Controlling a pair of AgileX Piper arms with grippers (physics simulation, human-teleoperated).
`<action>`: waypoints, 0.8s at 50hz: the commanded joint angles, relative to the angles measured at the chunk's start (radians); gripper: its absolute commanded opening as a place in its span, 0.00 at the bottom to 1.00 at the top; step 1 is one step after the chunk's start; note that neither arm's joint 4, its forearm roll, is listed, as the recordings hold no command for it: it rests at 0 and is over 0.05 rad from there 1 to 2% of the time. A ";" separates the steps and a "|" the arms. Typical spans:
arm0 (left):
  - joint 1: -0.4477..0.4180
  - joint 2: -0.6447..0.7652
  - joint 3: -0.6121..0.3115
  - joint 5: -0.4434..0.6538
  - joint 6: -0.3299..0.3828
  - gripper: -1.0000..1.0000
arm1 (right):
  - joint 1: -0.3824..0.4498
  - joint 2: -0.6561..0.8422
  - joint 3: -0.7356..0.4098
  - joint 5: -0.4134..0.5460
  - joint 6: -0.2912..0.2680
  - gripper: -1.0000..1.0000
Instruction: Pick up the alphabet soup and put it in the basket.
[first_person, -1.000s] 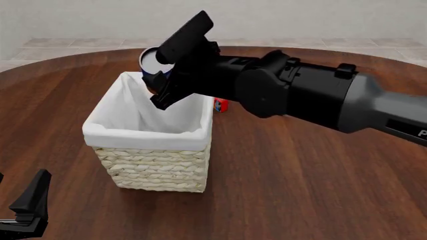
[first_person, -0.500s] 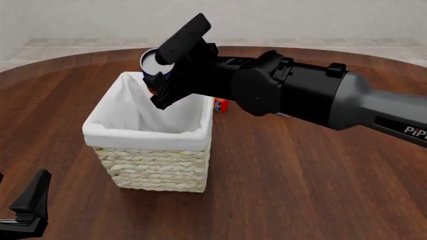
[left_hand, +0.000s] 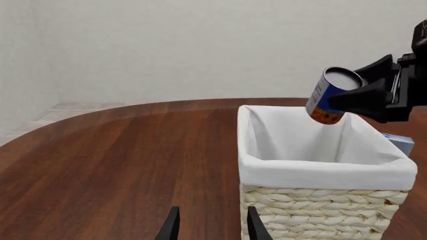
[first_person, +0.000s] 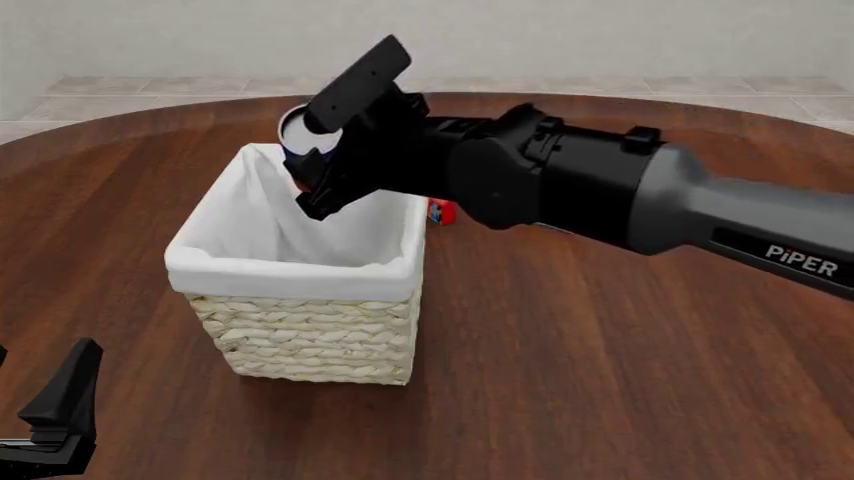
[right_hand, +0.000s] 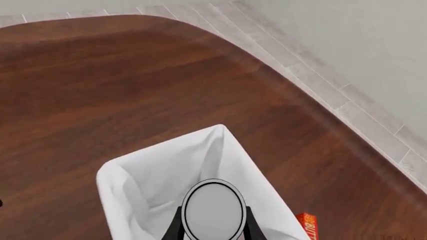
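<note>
The alphabet soup (first_person: 295, 129), a blue-labelled can with an orange-red band and a pale top, hangs tilted above the far part of the basket's opening. My right gripper (first_person: 310, 162) is shut on it. The left wrist view shows the can (left_hand: 331, 95) just above the rim of the basket (left_hand: 320, 169). The right wrist view shows the can's top (right_hand: 213, 210) over the white lining (right_hand: 143, 182). The basket (first_person: 296, 267) is pale wicker with white cloth and stands at centre-left. My left gripper (first_person: 56, 415) is open and empty at the near left, and it also shows in its own wrist view (left_hand: 212, 229).
A small red-orange box (first_person: 442, 210) lies just behind the basket's far right corner, and shows in the right wrist view (right_hand: 306, 225). A blue-and-white box (left_hand: 399, 143) lies to the right of the basket. The round wooden table's far edge (first_person: 561, 96) borders a tiled floor.
The right arm has shifted slightly to the left with the can held, keeping it over the basket's far side. The left arm has not moved.
</note>
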 joint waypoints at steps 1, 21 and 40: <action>0.000 0.000 0.000 0.000 0.000 1.00 | -0.002 0.011 -0.016 -0.006 0.025 0.00; 0.000 0.000 0.000 0.000 0.000 1.00 | -0.005 0.037 -0.019 -0.012 0.023 0.00; 0.000 0.000 0.000 0.000 0.000 1.00 | -0.006 0.057 -0.019 -0.021 0.022 0.00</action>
